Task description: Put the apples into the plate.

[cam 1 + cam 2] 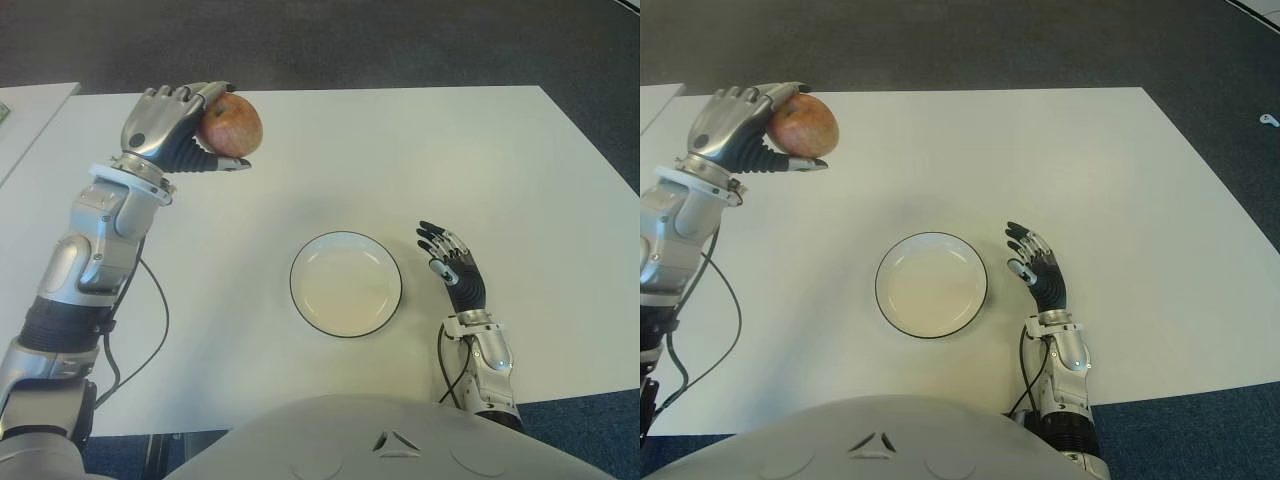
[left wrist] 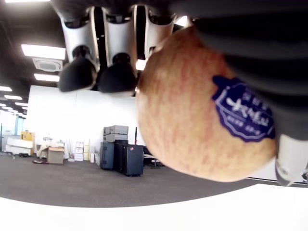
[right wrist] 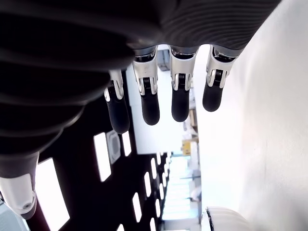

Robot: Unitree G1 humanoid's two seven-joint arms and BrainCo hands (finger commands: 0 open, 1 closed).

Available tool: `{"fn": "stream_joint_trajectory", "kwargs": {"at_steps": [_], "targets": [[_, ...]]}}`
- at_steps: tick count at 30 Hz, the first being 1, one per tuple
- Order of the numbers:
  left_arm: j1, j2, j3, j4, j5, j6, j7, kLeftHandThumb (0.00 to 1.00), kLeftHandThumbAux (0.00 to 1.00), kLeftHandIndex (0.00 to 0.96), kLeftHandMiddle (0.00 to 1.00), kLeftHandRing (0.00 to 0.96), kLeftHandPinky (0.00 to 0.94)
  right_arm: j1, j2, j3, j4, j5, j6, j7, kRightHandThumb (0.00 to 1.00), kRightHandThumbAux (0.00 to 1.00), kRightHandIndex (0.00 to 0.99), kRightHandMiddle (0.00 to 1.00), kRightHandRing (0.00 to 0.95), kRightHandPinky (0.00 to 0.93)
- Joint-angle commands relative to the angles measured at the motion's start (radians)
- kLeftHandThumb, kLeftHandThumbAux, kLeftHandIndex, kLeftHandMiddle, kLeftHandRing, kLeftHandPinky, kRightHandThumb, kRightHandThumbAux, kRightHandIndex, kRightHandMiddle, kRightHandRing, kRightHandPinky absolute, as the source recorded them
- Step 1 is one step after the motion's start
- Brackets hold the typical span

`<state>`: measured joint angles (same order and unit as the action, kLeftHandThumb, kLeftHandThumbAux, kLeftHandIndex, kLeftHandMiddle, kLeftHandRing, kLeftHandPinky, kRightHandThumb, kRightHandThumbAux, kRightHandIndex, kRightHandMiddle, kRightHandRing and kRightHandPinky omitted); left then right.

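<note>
Red-and-yellow streaked, the apple (image 1: 230, 123) sits clamped in the robot's left hand (image 1: 172, 128), fingers (image 2: 98, 72) curled over its top and the thumb closing underneath, a blue sticker (image 2: 243, 113) facing the wrist camera. The fruit is held above the far left part of the white counter (image 1: 450, 150), lifted clear of the surface as far as the wrist view suggests. The plate (image 1: 346, 284), white with a dark rim and holding nothing, lies well apart from it, nearer the robot's body and toward its right, so the carry looks set to run inward and rightward before the fruit is let down. The left hand already has the load; the right hand (image 1: 452, 262) shows just beside the plate's right edge, fingers extended and grasping nothing. The task speaks of apples, yet only this one can be seen; no other fruit appears on the counter in either eye view. How much of the apple's underside the thumb covers is hard to make out.
</note>
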<state>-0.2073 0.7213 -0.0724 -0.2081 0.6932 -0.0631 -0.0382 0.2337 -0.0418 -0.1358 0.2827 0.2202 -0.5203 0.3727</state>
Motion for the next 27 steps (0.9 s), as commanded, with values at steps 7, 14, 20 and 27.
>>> {"fn": "stream_joint_trajectory", "kwargs": {"at_steps": [7,14,20,27], "targets": [[0.033,-0.071,-0.041,-0.026,0.04,0.009,-0.029,0.751,0.696,0.444,0.861,0.852,0.806,0.081,0.032,0.007,0.134,-0.008,0.017,-0.017,0.283,0.573,0.255,0.202,0.156,0.175],[0.038,-0.121,-0.081,-0.049,0.088,0.032,-0.039,0.751,0.696,0.444,0.863,0.854,0.792,0.08,0.035,0.007,0.132,-0.01,0.02,-0.022,0.274,0.565,0.247,0.202,0.152,0.169],[0.045,-0.182,-0.149,-0.102,0.167,0.075,-0.067,0.751,0.696,0.444,0.862,0.849,0.77,0.085,0.039,0.011,0.126,-0.012,0.027,-0.024,0.262,0.562,0.239,0.203,0.152,0.159],[0.093,-0.258,-0.263,-0.125,0.315,0.101,-0.056,0.751,0.695,0.444,0.855,0.843,0.767,0.09,0.039,0.019,0.116,-0.006,0.042,-0.019,0.251,0.562,0.24,0.201,0.148,0.153]]}}
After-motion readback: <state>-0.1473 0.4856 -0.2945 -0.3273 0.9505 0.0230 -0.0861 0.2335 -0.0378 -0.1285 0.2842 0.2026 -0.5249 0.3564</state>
